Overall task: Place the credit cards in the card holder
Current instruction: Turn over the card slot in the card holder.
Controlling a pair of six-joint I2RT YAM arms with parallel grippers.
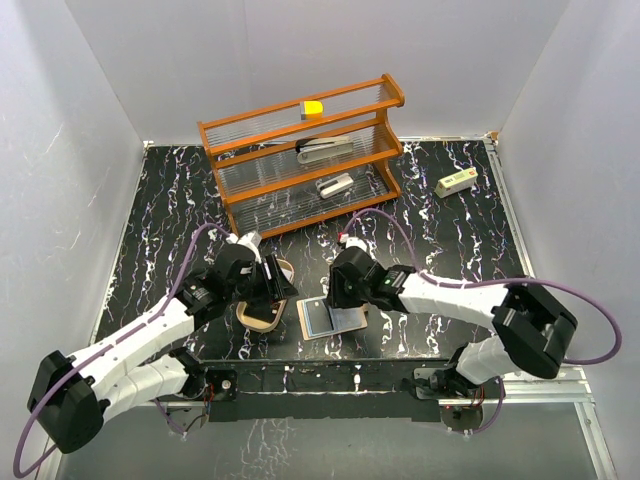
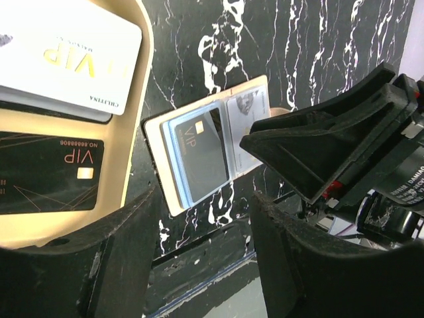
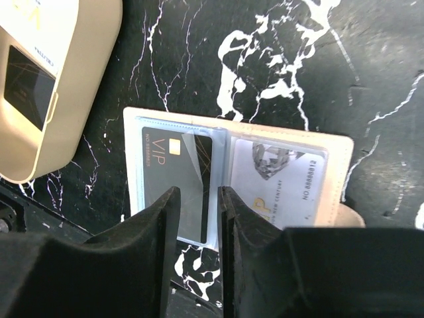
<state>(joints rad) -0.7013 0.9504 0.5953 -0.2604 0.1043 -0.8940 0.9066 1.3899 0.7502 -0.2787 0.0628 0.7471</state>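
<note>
The right gripper [image 3: 199,195], jaws narrowly parted and empty, is poised over the open wallet [image 3: 338,173], whose two sleeves hold a sleeved black card [image 3: 159,165] and a silver card [image 3: 281,175]. Left of the wallet, the left gripper [image 2: 202,218], jaws spread, sits at the tan tray [image 2: 142,99], which contains a white VIP card [image 2: 73,53] and a loose black card [image 2: 46,169].

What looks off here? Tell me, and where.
In the open wallet, the clear sleeve over the black card looks creased on a slant, as if partly lifted. Nothing looks spilled or broken.
</note>
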